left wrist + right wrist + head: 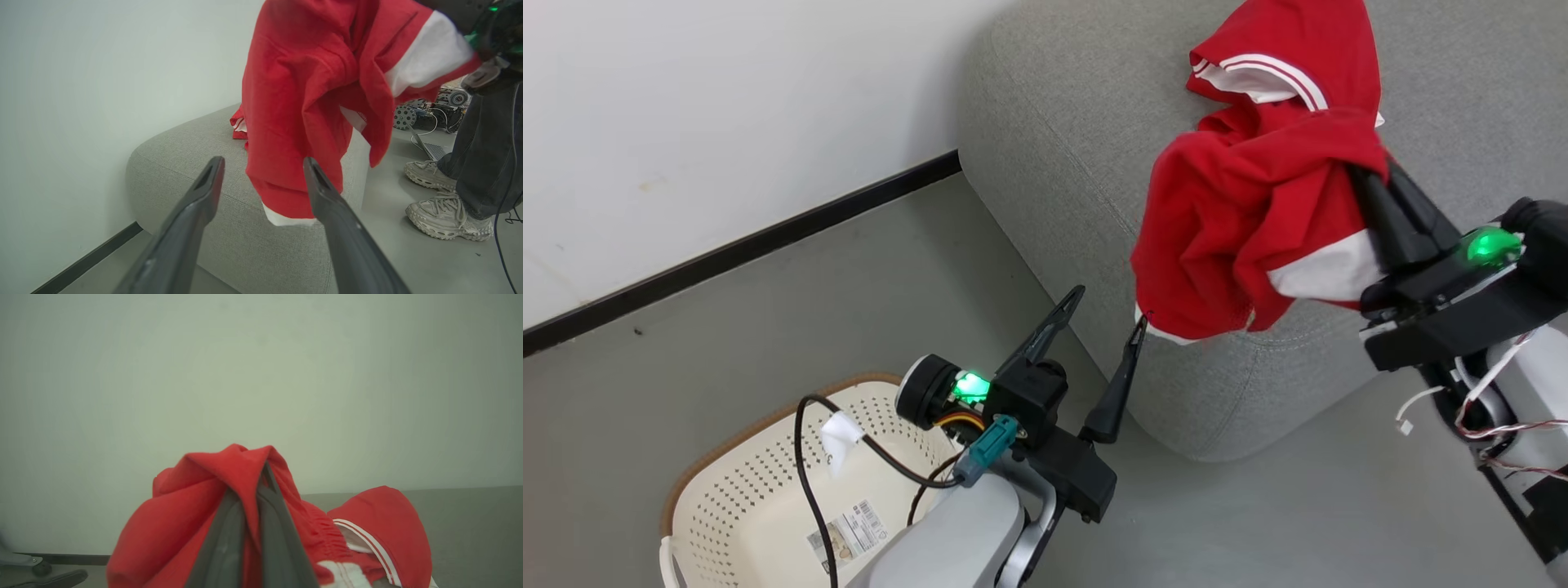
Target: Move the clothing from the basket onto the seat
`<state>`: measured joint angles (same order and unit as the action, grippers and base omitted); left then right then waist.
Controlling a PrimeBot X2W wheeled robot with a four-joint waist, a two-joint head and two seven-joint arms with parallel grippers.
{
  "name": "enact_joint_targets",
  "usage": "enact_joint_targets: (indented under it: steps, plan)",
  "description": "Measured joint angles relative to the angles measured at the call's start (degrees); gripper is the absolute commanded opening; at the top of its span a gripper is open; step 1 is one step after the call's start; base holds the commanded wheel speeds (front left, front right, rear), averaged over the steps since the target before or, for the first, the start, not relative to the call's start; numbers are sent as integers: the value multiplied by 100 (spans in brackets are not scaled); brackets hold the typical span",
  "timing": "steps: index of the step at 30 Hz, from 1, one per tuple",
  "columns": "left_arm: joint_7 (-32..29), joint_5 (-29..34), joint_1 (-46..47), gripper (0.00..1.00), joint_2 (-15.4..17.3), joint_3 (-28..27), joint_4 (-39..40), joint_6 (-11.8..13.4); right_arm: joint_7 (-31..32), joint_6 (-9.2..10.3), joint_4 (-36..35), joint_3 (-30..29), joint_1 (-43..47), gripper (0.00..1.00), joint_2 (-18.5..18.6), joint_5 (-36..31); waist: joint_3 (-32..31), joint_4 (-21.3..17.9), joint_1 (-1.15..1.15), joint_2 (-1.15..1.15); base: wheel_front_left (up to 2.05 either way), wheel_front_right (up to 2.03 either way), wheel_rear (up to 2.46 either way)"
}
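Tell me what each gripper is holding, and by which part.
The right gripper is shut on a bright red fabric garment with white trim, pinching a bunched fold so the rest hangs down. The left gripper is open, holding nothing.

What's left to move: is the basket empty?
Seemingly empty: the basket shows bare floor, just a sticker; the left arm hides part.

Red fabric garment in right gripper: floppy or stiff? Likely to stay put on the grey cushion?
Likely floppy: the red fabric garment hangs in loose folds from the shut right gripper. Probably light: a narrow pinch carries it. Should slump, not roll, on the light-grey upholstered seat.
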<state>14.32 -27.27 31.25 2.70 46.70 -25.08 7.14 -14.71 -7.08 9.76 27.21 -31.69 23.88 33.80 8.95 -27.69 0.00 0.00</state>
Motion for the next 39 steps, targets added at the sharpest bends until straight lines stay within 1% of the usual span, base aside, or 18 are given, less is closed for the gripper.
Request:
enact_joint_targets:
  steps: [5, 12, 20, 24, 30, 39]
  plan:
    - [0, -44, 40, 100, 1, 68, 1, 0, 0, 0, 66, -281, -256, 0, 364, 5, 150, -4, 0, 0, 0, 0, 0]
    - [0, -90, 196, 100, 7, 282, 2, 0, -1, 0, 278, -871, -812, 0, 909, 127, 449, 23, 0, 0, 0, 0, 0]
    - [0, -135, 460, 100, 18, 461, 11, 0, -1, -1, 579, -1105, -1419, 0, 1575, 189, 889, 141, 0, 0, 0, 0, 0]
    - [0, -142, 539, 100, 29, 538, 15, 0, -1, -1, 761, -1244, -1707, 0, 1825, 191, 1131, 241, 0, 0, 0, 0, 0]
    - [0, -143, 636, 100, 44, 624, 20, 0, -1, -7, 1192, -1416, -2095, 0, 2161, 218, 1494, 429, 1, 0, 0, 0, 0]
    - [0, -143, 714, 100, 57, 705, 102, 0, -2, -7, 1994, -1723, -2864, 0, 2764, 313, 2060, 740, 0, 0, 0, 0, 0]
